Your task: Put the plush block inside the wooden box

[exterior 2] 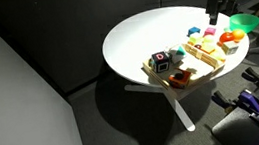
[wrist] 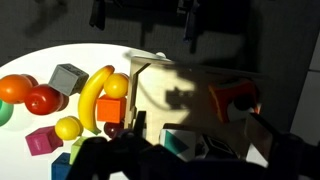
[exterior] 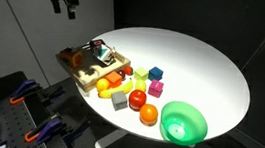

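— Trouble first, in an exterior view: the black two-fingered gripper hangs high, out past the rim of the round white table. Its fingers are apart with nothing between them. The soft orange-red plush block looks to lie at one end of the shallow pale wooden box.

— So what could go wrong?

— The box sits close to the table's edge. I'd judge that a careless descent could nudge it outward, block and all.

— And from the other side?

— In an exterior view the block shows at the corner of the box nearest the rim. I cannot tell whether it is fully seated or riding on the low wall. If it is perched, a small knock might tip it to the floor. The gripper is up and well apart from it. Free room is the bare tabletop; the green plastic bowl stands well away from the box.

— Wrist view?

— The box fills the middle, and the block is in its right part, half in shadow. A yellow toy banana lies just beside the left wall, with a grey cube near it, so that side is crowded. Straight above the box is the clear way.
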{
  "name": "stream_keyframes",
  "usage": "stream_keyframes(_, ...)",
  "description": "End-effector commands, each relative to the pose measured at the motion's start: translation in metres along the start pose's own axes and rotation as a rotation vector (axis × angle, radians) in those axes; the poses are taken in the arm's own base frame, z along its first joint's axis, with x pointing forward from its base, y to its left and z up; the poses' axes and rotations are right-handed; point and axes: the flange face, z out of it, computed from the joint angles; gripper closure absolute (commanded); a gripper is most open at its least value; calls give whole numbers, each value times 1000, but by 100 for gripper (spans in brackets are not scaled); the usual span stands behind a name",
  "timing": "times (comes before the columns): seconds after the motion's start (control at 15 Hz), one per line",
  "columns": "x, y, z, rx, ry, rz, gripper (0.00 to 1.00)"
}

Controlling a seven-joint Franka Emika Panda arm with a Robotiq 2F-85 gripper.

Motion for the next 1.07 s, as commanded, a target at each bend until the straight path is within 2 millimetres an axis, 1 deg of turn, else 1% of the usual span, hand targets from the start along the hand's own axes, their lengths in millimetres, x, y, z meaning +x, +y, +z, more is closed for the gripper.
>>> stream_keyframes(0.0,-9,7,-26,9,51,26,0)
stream_keyframes(0.33,-14,10,-41,15,103,42,0)
stream_keyframes(0.47,-15,9,-42,18,107,41,0)
stream_keyframes(0.53,-11,7,-37,4,92,24,0)
stream_keyframes(1.0,-12,7,-38,4,94,25,0)
